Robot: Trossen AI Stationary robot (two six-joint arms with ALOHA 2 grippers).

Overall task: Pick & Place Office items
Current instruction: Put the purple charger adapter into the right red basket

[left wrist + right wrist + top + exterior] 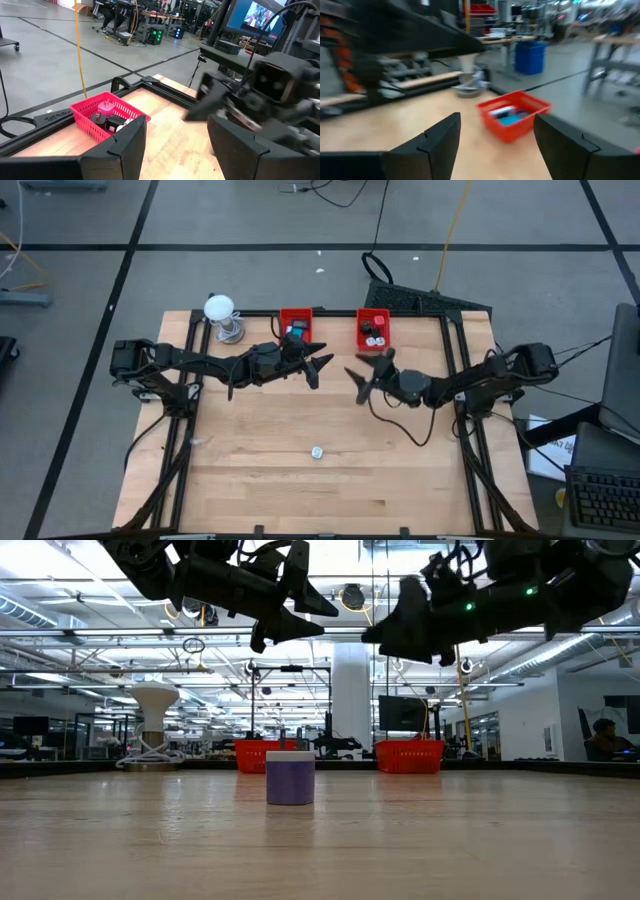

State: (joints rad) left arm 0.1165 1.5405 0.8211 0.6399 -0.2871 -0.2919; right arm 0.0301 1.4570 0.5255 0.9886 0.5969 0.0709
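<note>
One small round piece, white from above and pale violet from the side, stands alone on the wood [317, 452] [290, 778] near the table's middle front. Other small pieces lie in two red bins at the far edge. The left bin [296, 325] [514, 115] holds a cyan piece. The right bin [372, 328] [107, 116] holds pink, black and white pieces. My left gripper [318, 367] [298, 618] [180, 150] hangs open and empty in the air beside the left bin. My right gripper [356, 384] [402, 622] [495, 145] faces it, open and empty, in front of the right bin.
A white lamp-like thing on a round base [220, 312] [153, 725] sits at the far left corner. A black frame [452, 370] borders the table. The two grippers' tips are close together over the table's far middle. Bare wood [250, 440] spreads toward the near edge.
</note>
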